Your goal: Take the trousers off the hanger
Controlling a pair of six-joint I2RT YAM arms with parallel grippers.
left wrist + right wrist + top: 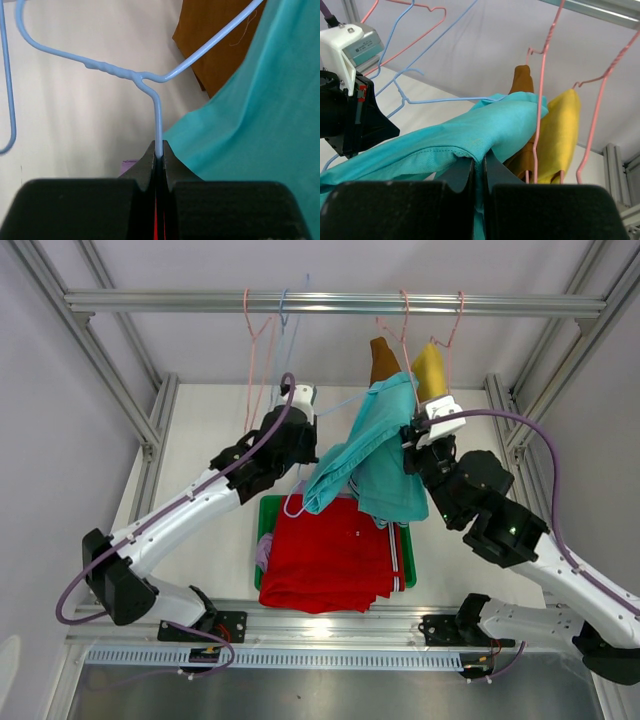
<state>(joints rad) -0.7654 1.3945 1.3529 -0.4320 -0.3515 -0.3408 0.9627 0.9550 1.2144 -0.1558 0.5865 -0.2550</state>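
Observation:
The teal trousers (372, 445) hang draped over the arm of a light blue wire hanger (159, 120) above the table. My left gripper (159, 158) is shut on the hanger's wire just below its twisted neck. My right gripper (480, 164) is shut on a fold of the teal trousers (470, 135), pinching the cloth between both fingers. In the top view the left gripper (300, 430) is left of the teal cloth and the right gripper (415, 445) is at its right edge. Brown trousers (383, 360) and yellow trousers (431, 370) hang on pink hangers behind.
Red trousers (335, 558) lie folded in a green tray (268, 508) near the table's front, with a lilac pair (263, 552) showing at their left edge. An empty pink hanger (255, 350) hangs from the metal rail (200, 303). Frame posts stand at both sides.

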